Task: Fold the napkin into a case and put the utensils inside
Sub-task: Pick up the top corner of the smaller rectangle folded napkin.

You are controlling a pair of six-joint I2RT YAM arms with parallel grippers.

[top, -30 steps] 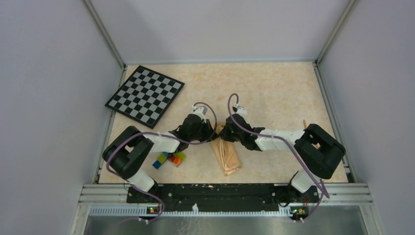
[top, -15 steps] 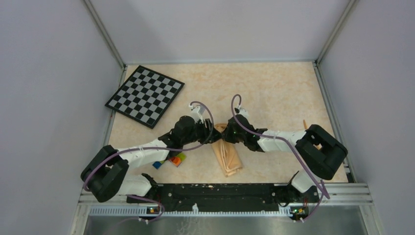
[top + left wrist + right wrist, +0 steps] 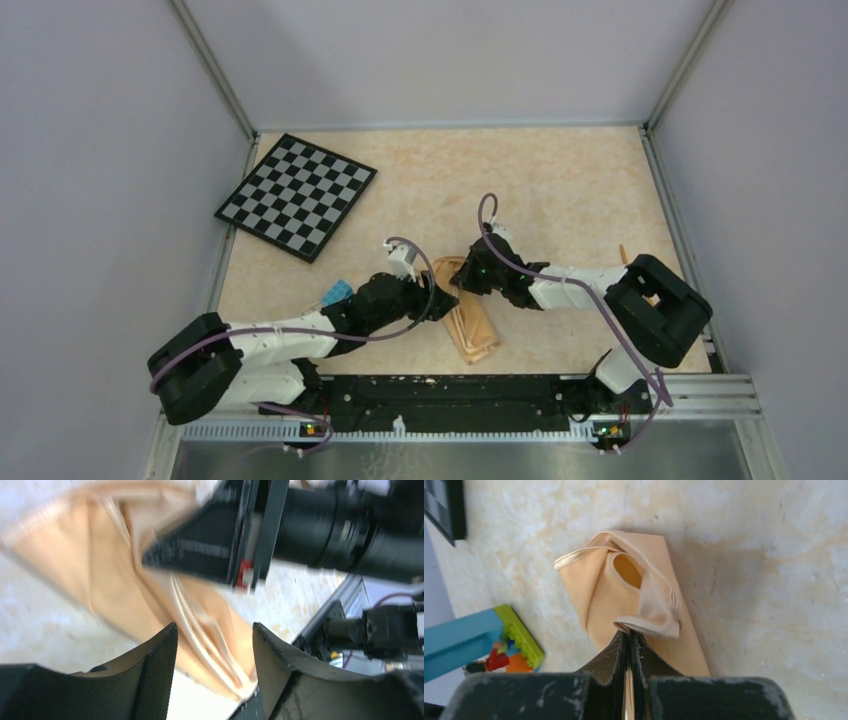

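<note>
The peach-orange napkin lies folded as a narrow case between the two arms. My right gripper is shut on a raised fold of the napkin at its upper layer, lifting open a pocket mouth with a deeper orange patch inside. My left gripper is open just over the napkin, with pale hemmed folds between its fingers and nothing gripped. In the top view the left gripper sits at the case's left side and the right gripper at its far end. A slim orange-yellow utensil pokes out by the right arm's base.
A checkerboard lies at the far left. Coloured toy bricks sit left of the napkin, a blue one showing beside the left arm. The metal rail runs along the near edge, and walls enclose the table.
My left gripper has opened, and its arm has swung higher and toward the near edge beside the case. The right gripper stays pinched on the napkin, nearly in place.
</note>
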